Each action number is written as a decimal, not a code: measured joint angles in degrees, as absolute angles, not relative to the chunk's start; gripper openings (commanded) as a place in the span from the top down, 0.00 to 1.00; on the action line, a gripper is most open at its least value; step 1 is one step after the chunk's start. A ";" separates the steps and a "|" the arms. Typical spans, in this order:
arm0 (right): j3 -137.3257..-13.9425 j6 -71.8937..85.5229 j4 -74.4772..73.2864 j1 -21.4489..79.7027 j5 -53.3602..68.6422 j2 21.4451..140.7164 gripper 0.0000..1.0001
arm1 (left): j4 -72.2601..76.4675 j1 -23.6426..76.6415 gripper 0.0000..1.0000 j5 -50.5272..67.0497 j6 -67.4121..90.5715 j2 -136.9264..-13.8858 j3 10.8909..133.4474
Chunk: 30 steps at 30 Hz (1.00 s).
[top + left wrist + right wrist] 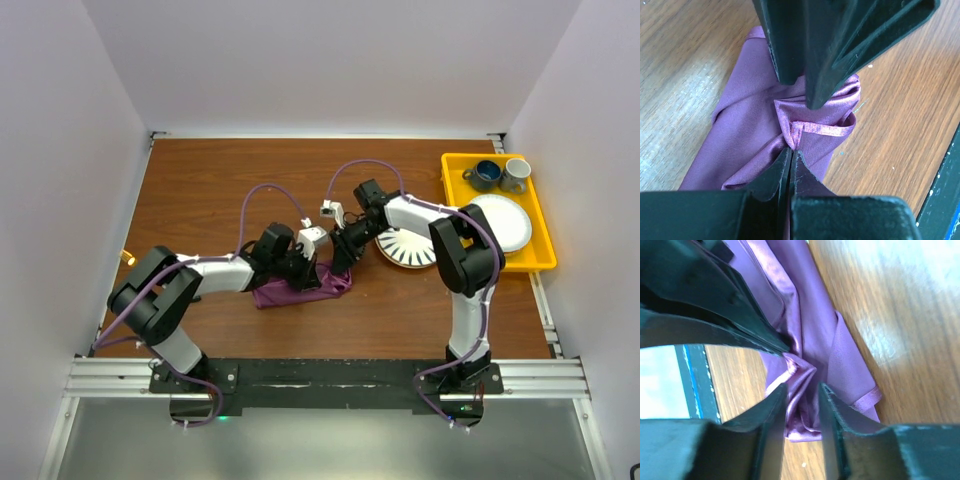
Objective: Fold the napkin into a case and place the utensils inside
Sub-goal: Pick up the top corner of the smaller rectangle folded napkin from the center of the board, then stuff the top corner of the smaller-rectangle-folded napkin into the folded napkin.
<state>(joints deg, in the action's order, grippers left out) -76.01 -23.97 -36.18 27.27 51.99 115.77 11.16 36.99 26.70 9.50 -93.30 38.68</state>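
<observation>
A soft plum-purple cloth napkin (pixel 285 293) lies loosely folded and bunched on the brown wooden worktop (pixel 200 190). It sits a little in from the near edge, about midway between the left and right edges, with its right end just beside a round white plate with dark radial stripes (pixel 410 255).

Both arms reach down to that right end. The left gripper (pixel 791 150) has its jaws pressed together on a raised pleat of the cloth, next to a hemmed edge. The right gripper (pixel 802 392) comes in from the far side, close to the left one. Its jaws stand a little apart, one on each side of a gathered ridge of the napkin; I cannot tell whether they pinch it.

At the far right corner of the worktop sits a yellow plastic tray (pixel 455 165) holding a dark blue cup (pixel 487 175), a grey cup (pixel 515 175) and a plain white plate (pixel 505 225).
</observation>
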 measured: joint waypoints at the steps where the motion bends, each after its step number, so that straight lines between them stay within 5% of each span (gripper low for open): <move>1: -76.01 -23.42 -35.77 27.27 52.03 115.31 0.71 | 11.35 36.80 1.00 26.94 9.80 -93.47 38.68; 8: -75.99 -19.42 -31.62 27.83 51.18 110.13 0.90 | 12.45 35.11 1.00 29.32 11.55 -94.78 38.85; 30: -68.64 -19.59 -21.65 32.25 32.21 107.28 0.76 | 12.53 33.76 1.00 31.11 12.73 -96.55 40.27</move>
